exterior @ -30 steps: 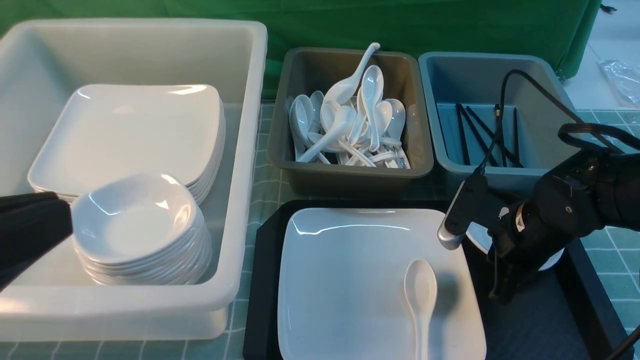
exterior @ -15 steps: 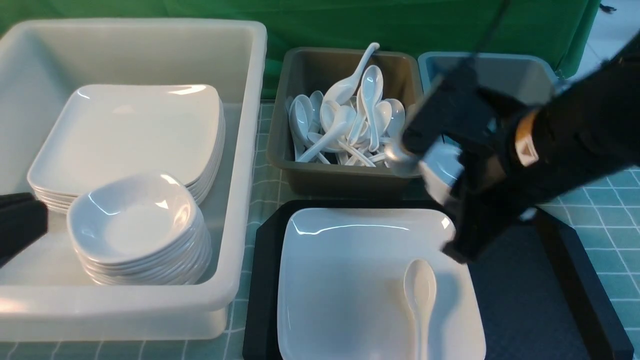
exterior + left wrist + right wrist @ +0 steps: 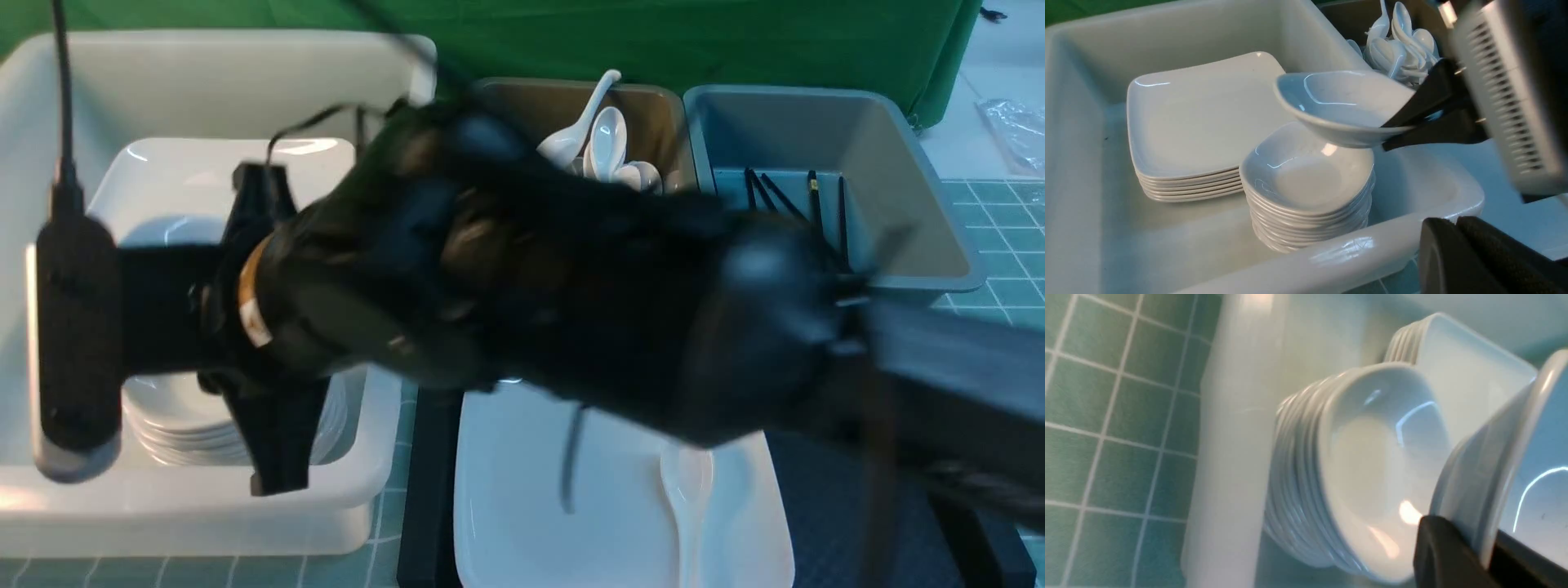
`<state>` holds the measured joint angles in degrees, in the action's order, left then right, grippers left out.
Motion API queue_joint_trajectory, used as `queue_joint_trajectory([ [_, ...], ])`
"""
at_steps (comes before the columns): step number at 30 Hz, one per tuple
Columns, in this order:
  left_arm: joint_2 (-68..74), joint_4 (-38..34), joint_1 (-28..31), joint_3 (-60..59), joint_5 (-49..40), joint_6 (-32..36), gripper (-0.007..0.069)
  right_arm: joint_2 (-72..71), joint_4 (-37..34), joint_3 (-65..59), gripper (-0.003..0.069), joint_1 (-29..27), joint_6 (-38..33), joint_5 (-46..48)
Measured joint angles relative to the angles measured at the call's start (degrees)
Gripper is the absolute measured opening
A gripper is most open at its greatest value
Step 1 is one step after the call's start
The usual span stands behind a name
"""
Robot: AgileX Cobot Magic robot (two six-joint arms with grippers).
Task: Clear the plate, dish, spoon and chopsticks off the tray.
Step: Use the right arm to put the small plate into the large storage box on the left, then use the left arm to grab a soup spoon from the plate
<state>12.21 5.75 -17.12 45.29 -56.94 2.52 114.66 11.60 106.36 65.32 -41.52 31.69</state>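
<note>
While R gripper [image 3: 1384, 136] clamps dish [image 3: 1339, 102] rim, dish tilted over stack [image 3: 1306, 183] in tub [image 3: 1355, 250], L gripper [image 3: 1455, 224] closed.

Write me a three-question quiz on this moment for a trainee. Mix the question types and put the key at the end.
1. True or false: the right gripper grips the dish by its rim.
2. The dish hangs over: A) the stack of small dishes; B) the grey tub; C) the blue tub.
3. Fill in: the spoon lies on the ___.

Key: 1 true. 2 A. 3 plate.
</note>
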Motion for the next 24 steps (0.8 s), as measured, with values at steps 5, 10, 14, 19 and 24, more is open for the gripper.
queue_joint_trajectory([
  [5, -0.88, 0.18, 0.00, 0.04, -1.72, -0.14, 0.0017, 4.57, 2.13, 1.57, 0.0103, 0.00, -0.22, -3.61],
  [10, -0.92, -0.31, 0.00, 0.04, -0.24, 1.78, 0.0017, 5.38, 2.64, 1.62, 0.0380, 0.00, 0.25, -2.37],
  [14, -0.92, -2.33, 0.00, 0.04, 1.56, 1.69, 0.0017, 4.91, 2.77, 2.06, 0.0510, 0.00, 1.95, 0.76],
  [19, 1.69, -6.60, 0.00, 0.11, 1.76, 2.50, 0.0017, -0.03, 4.05, 3.66, 0.0547, 0.29, 7.48, 16.30],
  [24, 11.96, -11.94, 0.00, 0.14, 0.76, 7.48, 0.0017, -9.14, 4.60, 3.85, 0.0424, -1.04, 17.20, 33.11],
])
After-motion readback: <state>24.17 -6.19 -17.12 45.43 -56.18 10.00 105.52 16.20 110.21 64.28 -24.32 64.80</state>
